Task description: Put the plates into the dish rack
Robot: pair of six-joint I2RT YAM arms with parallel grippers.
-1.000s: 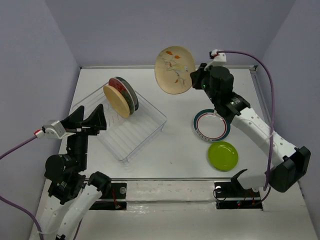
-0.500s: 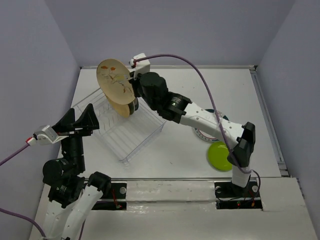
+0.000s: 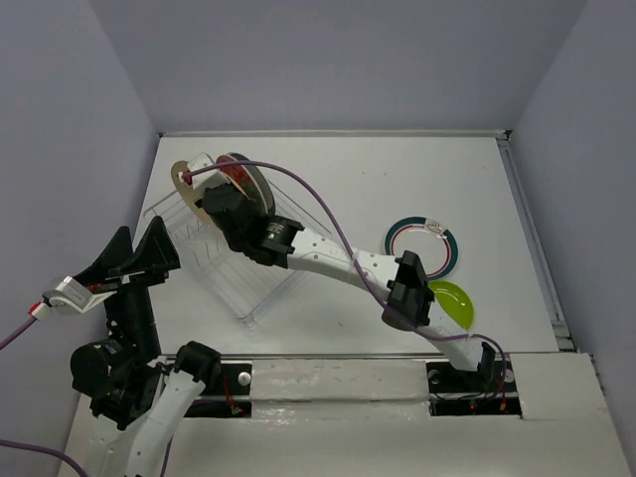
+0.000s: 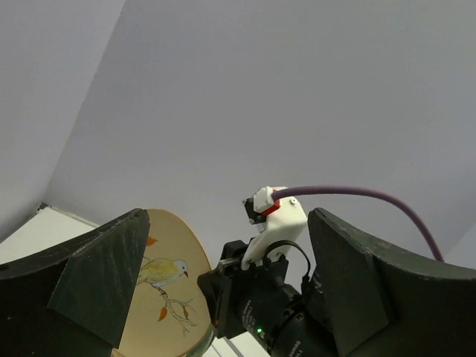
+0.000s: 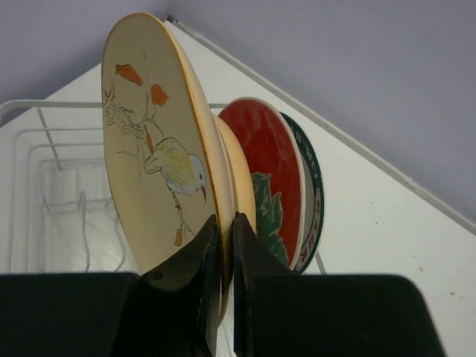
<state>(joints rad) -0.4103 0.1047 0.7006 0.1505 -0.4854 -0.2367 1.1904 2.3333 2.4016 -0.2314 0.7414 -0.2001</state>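
Observation:
My right gripper is shut on the lower rim of a beige plate painted with a bird. It holds the plate upright over the left end of the dish rack. Right behind it stand an orange-yellow plate, a red plate and a teal-rimmed plate. From above, the right gripper and the beige plate sit at the rack's far corner. My left gripper hangs open and raised at the rack's left, nothing between its fingers.
A white plate with a teal rim lies flat on the table to the right. A lime green plate lies nearer, partly hidden under the right arm's elbow. The right arm spans the table's middle. Walls close in three sides.
The right arm has swung from the back right across to the rack, carrying the beige plate and lowering it beside the standing plates. The left gripper has drifted slightly left and nearer.

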